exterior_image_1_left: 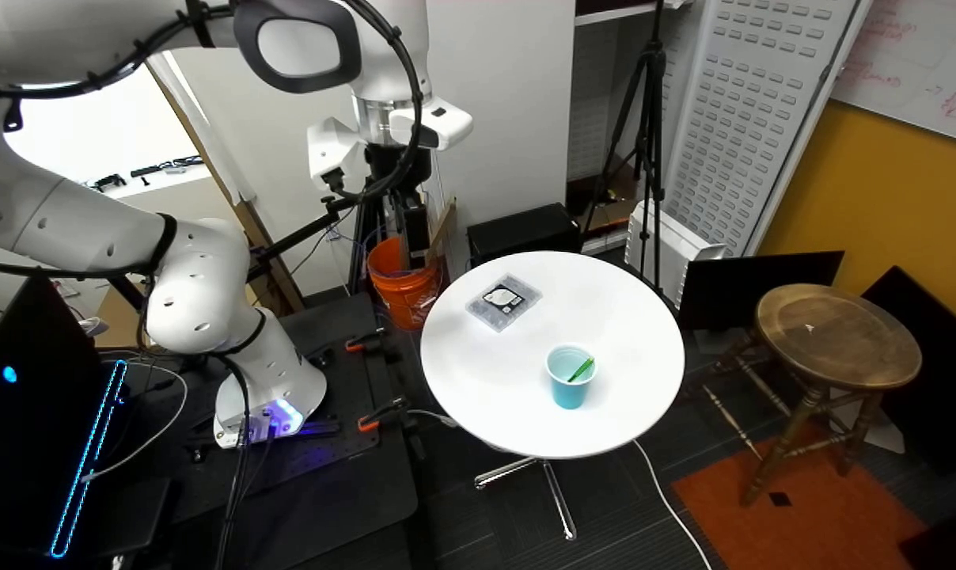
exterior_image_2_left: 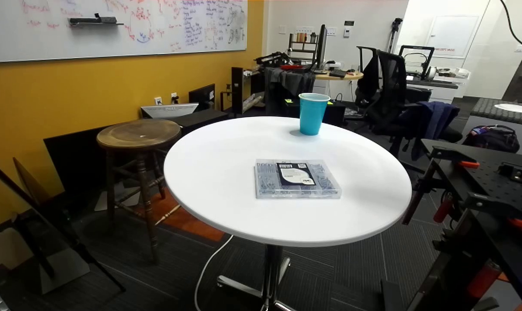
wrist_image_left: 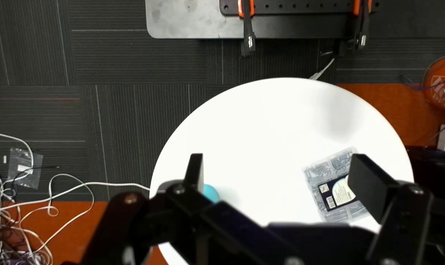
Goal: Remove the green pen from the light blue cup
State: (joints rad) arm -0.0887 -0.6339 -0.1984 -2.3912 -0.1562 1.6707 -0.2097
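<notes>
A light blue cup (exterior_image_1_left: 569,393) stands upright on the round white table. A short green pen (exterior_image_1_left: 581,370) leans inside it, its end at the cup's rim. In an exterior view the cup (exterior_image_2_left: 312,115) hides the pen. In the wrist view only a sliver of the cup (wrist_image_left: 210,193) shows behind the left finger, and the pen is hidden. My gripper (wrist_image_left: 277,158) is open, with nothing between its fingers, high above the table. In an exterior view the gripper (exterior_image_1_left: 416,241) hangs pointing down, away from the cup on the robot's side.
The white table (exterior_image_1_left: 486,380) also bears a flat clear plastic case (exterior_image_1_left: 494,310) of small hardware, which also shows in an exterior view (exterior_image_2_left: 267,181) and the wrist view (wrist_image_left: 316,180). A wooden stool (exterior_image_1_left: 838,332), an orange bucket (exterior_image_1_left: 403,289) and a black tripod (exterior_image_1_left: 648,150) stand around the table.
</notes>
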